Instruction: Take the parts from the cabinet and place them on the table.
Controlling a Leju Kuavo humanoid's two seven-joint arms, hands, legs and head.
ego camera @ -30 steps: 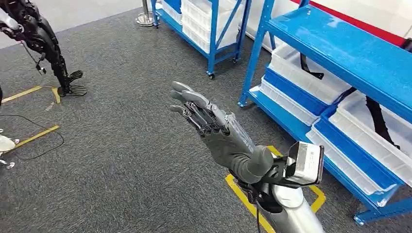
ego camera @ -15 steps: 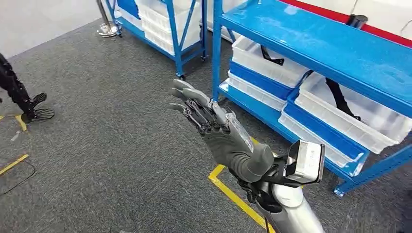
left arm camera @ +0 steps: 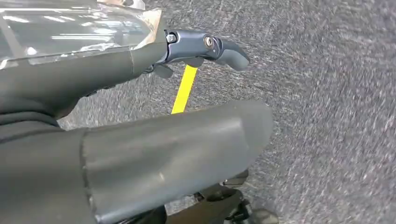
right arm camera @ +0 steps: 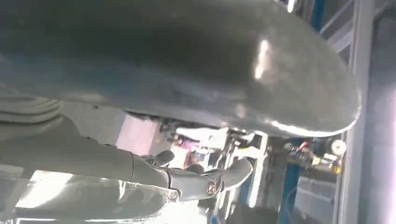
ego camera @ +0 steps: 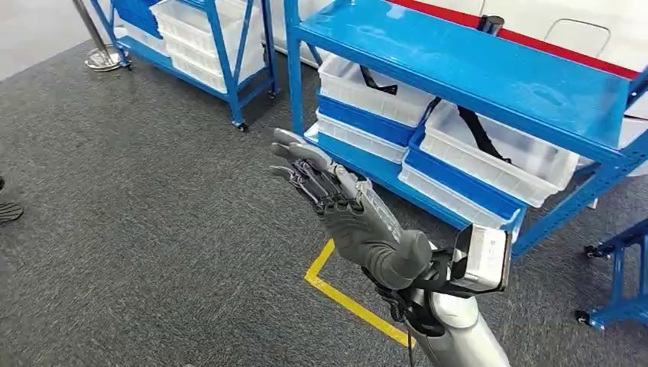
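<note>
Approach step, by my judgement: facing the cabinet (ego camera: 458, 69), a blue rack with open shelves, with no part taken yet. Seen on its lower shelf: two white bins (ego camera: 497, 149), side by side, each holding black parts (ego camera: 477, 130) that look like straps or thin bent pieces; too small to tell more. Holding nothing in the right robot hand (ego camera: 336, 199): raised in front of the body, fingers stretched out and apart, palm turned to the side, well apart from the bins and in front of the corner of the rack. Holding nothing in the left robot hand (left arm camera: 154, 140) either: hanging low over the grey carpet floor (left arm camera: 327, 116), near a strip of yellow tape (left arm camera: 184, 88), fingers loose and not closed on anything.

Next move, as a judgement only:
- Come closer, up to the yellow mark on the floor, so as to have the bins within reach.
- Lower the right robot hand under the top shelf and into one bin without touching the blue edge above.
- Close the fingers around one black part, not around the bin wall.
- Lift slowly; thin, soft-looking parts probably slip or hang down.
- Only then turn away and carry it to the table.
</note>
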